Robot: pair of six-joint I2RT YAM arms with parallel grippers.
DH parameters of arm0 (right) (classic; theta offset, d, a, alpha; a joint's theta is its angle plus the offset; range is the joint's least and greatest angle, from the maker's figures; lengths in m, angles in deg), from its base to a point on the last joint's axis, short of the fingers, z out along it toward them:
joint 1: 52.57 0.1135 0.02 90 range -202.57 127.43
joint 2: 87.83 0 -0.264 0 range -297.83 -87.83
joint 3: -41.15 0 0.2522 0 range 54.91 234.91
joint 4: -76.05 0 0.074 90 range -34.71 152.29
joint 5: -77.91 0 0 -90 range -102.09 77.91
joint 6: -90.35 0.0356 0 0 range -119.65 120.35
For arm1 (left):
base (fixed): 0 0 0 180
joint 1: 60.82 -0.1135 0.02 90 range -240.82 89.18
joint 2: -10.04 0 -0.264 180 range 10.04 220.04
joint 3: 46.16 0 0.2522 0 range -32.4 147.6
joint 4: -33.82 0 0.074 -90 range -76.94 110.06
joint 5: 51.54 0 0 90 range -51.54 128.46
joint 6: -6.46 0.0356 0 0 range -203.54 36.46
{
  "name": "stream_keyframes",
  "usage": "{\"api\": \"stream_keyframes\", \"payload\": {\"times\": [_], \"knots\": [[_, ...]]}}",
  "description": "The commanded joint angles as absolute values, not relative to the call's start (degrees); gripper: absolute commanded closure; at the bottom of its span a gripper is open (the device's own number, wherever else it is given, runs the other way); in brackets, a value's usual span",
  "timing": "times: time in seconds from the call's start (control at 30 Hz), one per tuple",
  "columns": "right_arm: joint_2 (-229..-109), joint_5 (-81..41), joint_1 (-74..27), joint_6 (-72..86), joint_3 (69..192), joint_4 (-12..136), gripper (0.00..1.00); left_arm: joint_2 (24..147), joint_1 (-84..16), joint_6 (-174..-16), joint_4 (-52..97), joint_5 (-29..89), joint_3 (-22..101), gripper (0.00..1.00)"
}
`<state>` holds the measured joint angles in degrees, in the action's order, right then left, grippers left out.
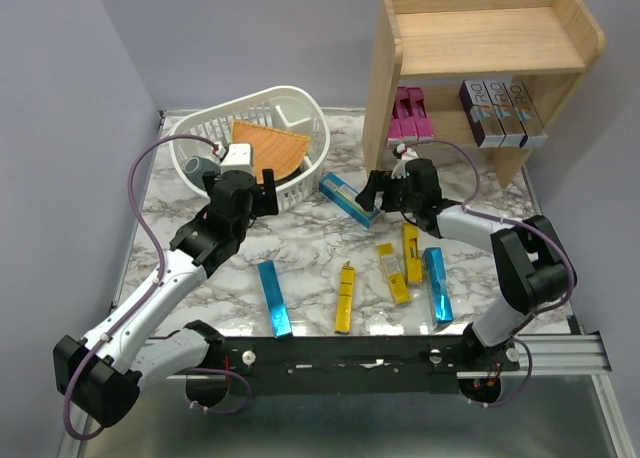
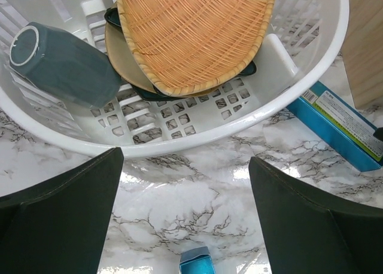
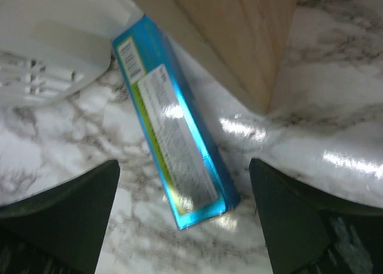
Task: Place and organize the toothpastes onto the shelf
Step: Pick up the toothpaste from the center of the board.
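The shelf [image 1: 381,73] is the reference for everything here. Its top tier is bare, while its lower tier holds pink cartons [image 1: 410,116] lying front to back at the left and purple-silver cartons [image 1: 503,111] lying front to back at the right. That grouping by colour suggests sorting by kind is the aim, and the gap between the two groups looks like room kept for more. At the foot of the shelf's left side panel, a blue carton [image 3: 173,124] lies flat and angled on the worktop [image 1: 300,248], with one end toward the white basket [image 1: 300,98] that sits further left of the shelf. The right end effector [image 3: 184,163] hangs over this carton with its jaws spread wide, one on each side of the long faces. Bare marble shows between each jaw and the box, so nothing is gripped. Straddling the narrow width seems the sensible way to take a slim, glossy box. In front of the shelf, toward the arm bases, five loose cartons [image 1: 392,274] lie flat, three yellow and two blue, not yet shelved. The left end effector [image 2: 185,157] is also wide open and empty, left of the shelf at the basket's rim, apparently kept out of the right arm's way. Judging by the count, the task is roughly half done.
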<state>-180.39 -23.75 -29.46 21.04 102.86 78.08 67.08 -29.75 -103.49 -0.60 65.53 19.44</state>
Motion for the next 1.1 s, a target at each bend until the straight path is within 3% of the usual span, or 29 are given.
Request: {"api": "stream_keyframes", "payload": {"times": [0.0, 0.2, 0.4, 0.73, 1.07], "knots": [[-186.17, -26.16, -27.35, 17.15, 106.06, 78.12, 0.04, 67.96, -30.23, -103.23, -1.82, 64.38, 20.34, 0.01], [-189.35, -19.14, -22.61, 13.89, 107.73, 74.52, 0.07, 69.28, -30.32, -103.67, -2.35, 62.98, 20.77, 0.01], [-189.52, -9.82, -19.71, 13.71, 105.72, 72.75, 0.18, 69.81, -30.32, -103.93, -3.14, 62.63, 21.30, 0.01], [-186.02, 0.91, -12.23, 13.01, 102.47, 68.71, 0.47, 71.30, -30.32, -106.48, -5.07, 60.43, 21.92, 0.01], [-170.99, 4.94, -5.82, 14.94, 92.89, 69.94, 0.52, 71.57, -30.67, -121.47, -8.42, 58.41, 23.94, 0.01]]}}
